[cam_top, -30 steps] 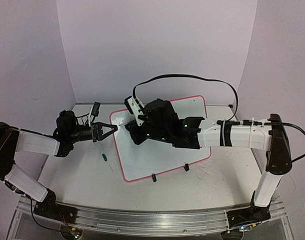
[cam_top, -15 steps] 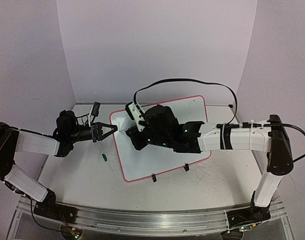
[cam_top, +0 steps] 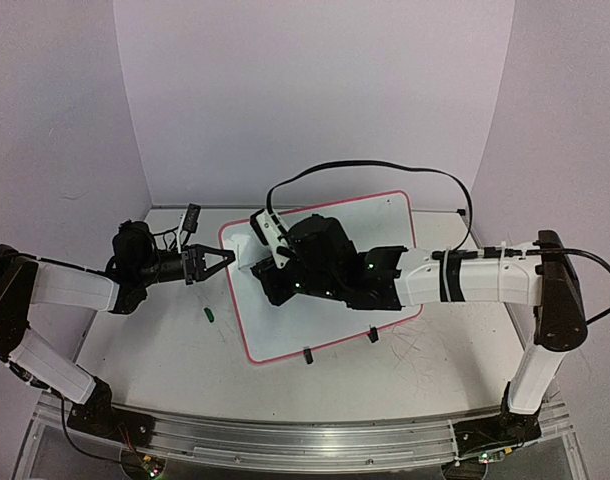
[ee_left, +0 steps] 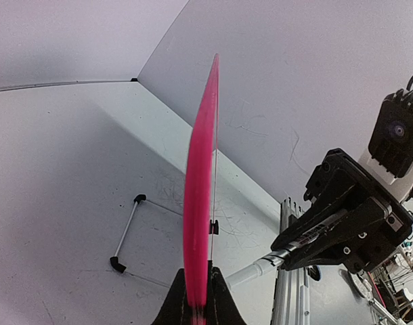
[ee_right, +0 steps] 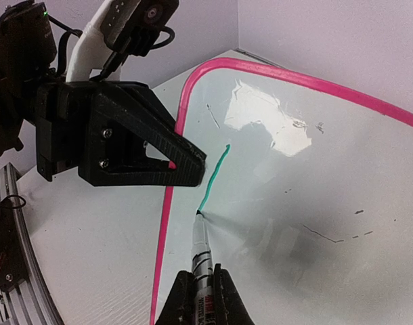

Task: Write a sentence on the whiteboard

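Observation:
The whiteboard (cam_top: 295, 325) with its red-pink rim is propped up on the table, its middle hidden under my right arm. My left gripper (cam_top: 223, 257) is shut on the board's left rim, which shows edge-on in the left wrist view (ee_left: 200, 196) between the fingers (ee_left: 220, 301). My right gripper (ee_right: 205, 288) is shut on a white marker (ee_right: 202, 247). The marker's tip touches the board near the left rim, at the lower end of a short green stroke (ee_right: 215, 175). Of the sentence, only this stroke shows; no words are readable. In the top view my right gripper (cam_top: 268, 270) is above the board's upper left part.
A small green cap (cam_top: 209, 314) lies on the tabletop left of the board. Two black clips (cam_top: 307, 354) sit on the board's near edge. Grey scribble marks (cam_top: 425, 345) cover the tabletop at right. A black cable (cam_top: 385, 165) arcs over the board's far side. A metal rail (cam_top: 285, 435) runs along the near edge.
My right arm has shifted a little toward the near side over the board with the marker. My left gripper has stayed on the rim.

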`<action>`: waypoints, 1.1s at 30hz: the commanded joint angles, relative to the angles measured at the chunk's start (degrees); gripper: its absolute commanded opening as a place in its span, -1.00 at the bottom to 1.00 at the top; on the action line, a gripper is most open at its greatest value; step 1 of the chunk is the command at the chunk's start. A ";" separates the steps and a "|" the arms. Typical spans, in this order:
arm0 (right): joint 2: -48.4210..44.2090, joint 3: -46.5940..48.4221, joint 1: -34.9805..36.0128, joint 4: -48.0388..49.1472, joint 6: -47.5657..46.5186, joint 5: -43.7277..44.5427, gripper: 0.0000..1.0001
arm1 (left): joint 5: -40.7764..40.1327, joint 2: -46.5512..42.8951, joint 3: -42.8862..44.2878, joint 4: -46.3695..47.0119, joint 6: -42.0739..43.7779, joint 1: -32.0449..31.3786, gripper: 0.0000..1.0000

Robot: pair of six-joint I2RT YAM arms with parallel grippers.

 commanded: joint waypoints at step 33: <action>-7.37 -5.17 -1.92 7.20 1.93 1.25 -1.00 | 0.05 -1.56 1.09 -2.14 4.35 -0.66 -1.00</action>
